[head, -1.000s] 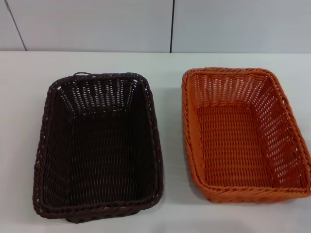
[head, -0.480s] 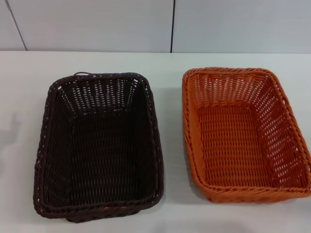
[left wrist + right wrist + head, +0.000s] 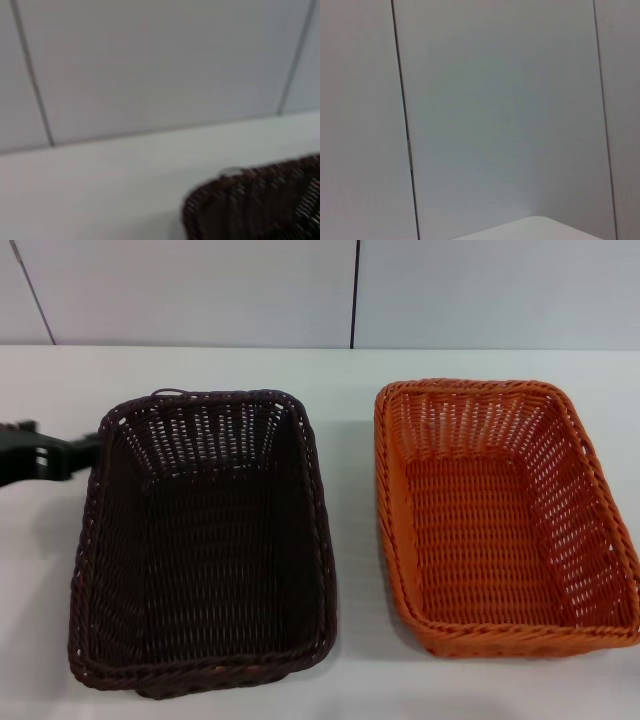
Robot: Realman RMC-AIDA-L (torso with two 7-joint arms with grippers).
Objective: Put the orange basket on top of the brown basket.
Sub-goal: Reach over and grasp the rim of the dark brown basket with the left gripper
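Since the earlier frame, the left gripper has entered from the left and now sits against the brown basket's outer left rim near its far corner; its finger spread cannot be determined. Right of the brown basket and apart from it, the orange basket stands upright and empty on the white table. No right gripper shows.

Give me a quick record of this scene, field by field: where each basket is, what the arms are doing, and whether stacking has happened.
orange basket: on the table, robot's right side, upright, empty
brown basket: on the table, robot's left side, upright, empty
baskets: side by side, apart
left gripper: at the brown basket's far left rim
right gripper: not in view
stacking: not yet done
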